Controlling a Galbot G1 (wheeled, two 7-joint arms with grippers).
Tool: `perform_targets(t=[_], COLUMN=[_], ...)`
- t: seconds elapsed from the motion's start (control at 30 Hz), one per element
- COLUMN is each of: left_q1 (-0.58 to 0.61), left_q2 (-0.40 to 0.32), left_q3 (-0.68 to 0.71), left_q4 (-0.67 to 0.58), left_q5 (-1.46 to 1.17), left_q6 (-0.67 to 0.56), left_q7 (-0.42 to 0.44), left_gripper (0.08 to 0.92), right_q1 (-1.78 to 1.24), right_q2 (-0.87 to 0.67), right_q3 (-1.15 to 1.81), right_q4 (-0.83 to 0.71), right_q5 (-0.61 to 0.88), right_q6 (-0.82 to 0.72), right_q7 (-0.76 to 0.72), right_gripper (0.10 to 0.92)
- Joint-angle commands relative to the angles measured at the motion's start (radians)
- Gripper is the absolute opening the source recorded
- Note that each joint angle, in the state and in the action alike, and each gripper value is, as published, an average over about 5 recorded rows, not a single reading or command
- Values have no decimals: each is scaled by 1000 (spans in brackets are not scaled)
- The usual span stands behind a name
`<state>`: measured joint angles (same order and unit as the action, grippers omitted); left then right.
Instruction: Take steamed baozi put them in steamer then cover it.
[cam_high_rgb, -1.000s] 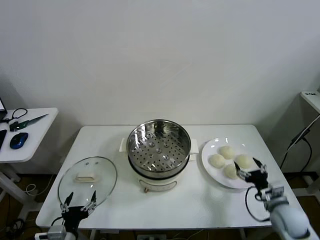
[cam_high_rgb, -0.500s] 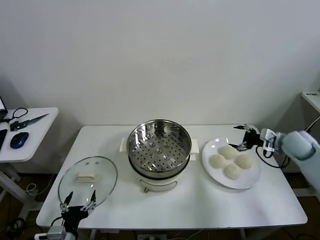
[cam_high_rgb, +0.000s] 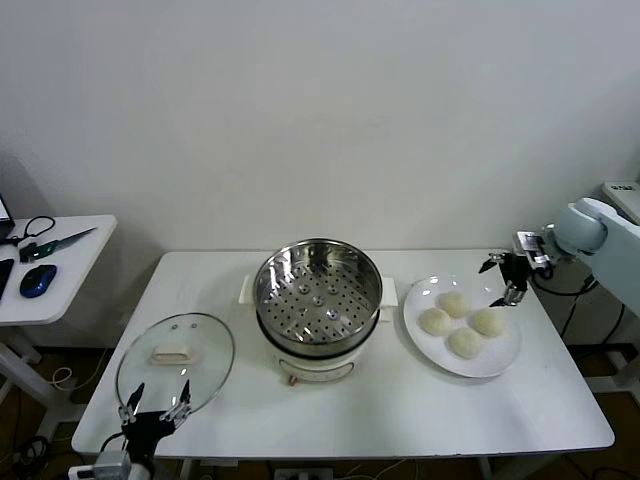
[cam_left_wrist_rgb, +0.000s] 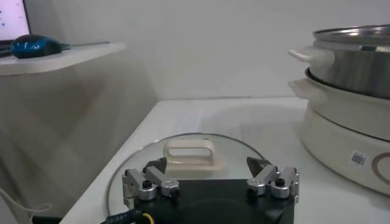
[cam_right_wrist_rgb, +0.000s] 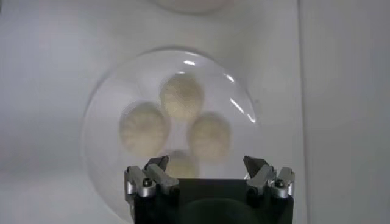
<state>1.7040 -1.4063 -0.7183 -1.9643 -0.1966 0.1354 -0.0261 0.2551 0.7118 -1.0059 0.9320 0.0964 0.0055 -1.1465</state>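
**Pale creams and whites around polished steel**

Four steamed baozi (cam_high_rgb: 460, 322) are smooth cream-white, lying on a plain white plate (cam_high_rgb: 505, 355). The steamer (cam_high_rgb: 317, 300) is bright steel, its tray dotted with dark holes, over a cream-white base. The cover (cam_high_rgb: 175, 362) is clear glass, metal-rimmed, with a cream-white handle. The table (cam_high_rgb: 400, 410) is white. Both the left pincer (cam_high_rgb: 155, 407) and right pincer (cam_high_rgb: 503, 278) are black with silvery fittings.

shiny perforated steel steamer (cam_high_rgb: 318, 292), clear glass cover (cam_high_rgb: 175, 362), smooth matt dough baozi (cam_high_rgb: 455, 304)
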Motion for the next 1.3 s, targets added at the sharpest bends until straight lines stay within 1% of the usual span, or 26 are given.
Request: perform_targets(t=[0.03, 0.27, 0.4, 0.57, 0.73, 1.0, 1.13, 1.3], left_q1=[1, -2, -3, -3, -2, -4, -5, -6], left_q2=[3, 1, 0, 0, -2, -6, -8, -8], left_q3=[-4, 0, 1, 4, 5, 7, 9, 8], left_q4=[6, 20, 26, 32, 35, 38, 44, 48], left_q5=[-2, -1, 0, 1, 1, 0, 1, 1], left_q6=[-1, -3, -4, -5, -9, -9, -11, -10], left_q7=[-1, -1, -1, -2, -3, -4, -6, -13], left_gripper=[823, 823, 823, 823, 823, 823, 823, 823], right_q1=[50, -65, -113, -151, -169, -171, -177, -179], right_q2=[110, 238, 300, 360, 401, 413, 414, 432], right_q3=[-119, 28, 105, 181, 234, 257, 273, 296], right_q4=[-135, -333, -407, -467, -524, -564, -568, -586], right_q5=[8, -107, -140, -171, -232, -300, -299, -307], right_q6=[-14, 6, 21, 36, 58, 66, 68, 70], right_q7=[-43, 3, 19, 30, 37, 43, 42, 51], right_gripper=[823, 823, 823, 823, 823, 818, 780, 668])
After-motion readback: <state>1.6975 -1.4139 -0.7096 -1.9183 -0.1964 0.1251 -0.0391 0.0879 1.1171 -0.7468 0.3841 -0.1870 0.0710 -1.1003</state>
